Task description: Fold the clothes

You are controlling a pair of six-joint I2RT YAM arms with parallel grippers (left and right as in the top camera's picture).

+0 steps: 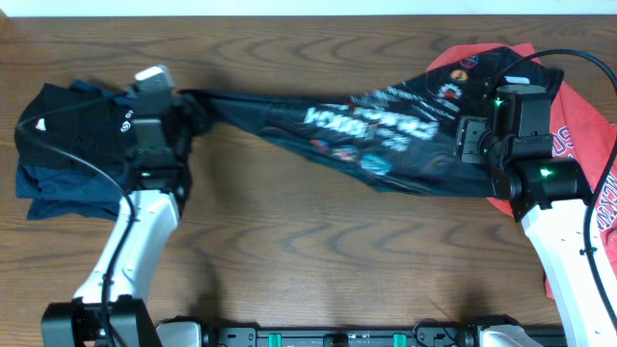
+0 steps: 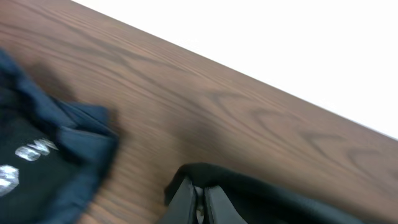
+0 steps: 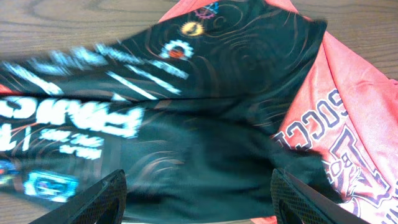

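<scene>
The black jersey (image 1: 376, 130) with faint grey contour lines and white logos is stretched across the table from left to right. My left gripper (image 1: 174, 101) is shut on its left end; the left wrist view shows the closed fingers (image 2: 200, 202) pinching the black cloth (image 2: 280, 199). My right gripper (image 1: 472, 140) hovers open over the jersey's right part; in the right wrist view its fingers (image 3: 199, 199) are spread wide over the black cloth (image 3: 205, 143). The red white-printed T-shirt (image 1: 578, 135) lies under the jersey's right end, also in the right wrist view (image 3: 348, 124).
A pile of dark navy clothes (image 1: 67, 145) lies at the table's left edge, also seen in the left wrist view (image 2: 43, 155). The wooden table (image 1: 308, 251) runs to a white far edge.
</scene>
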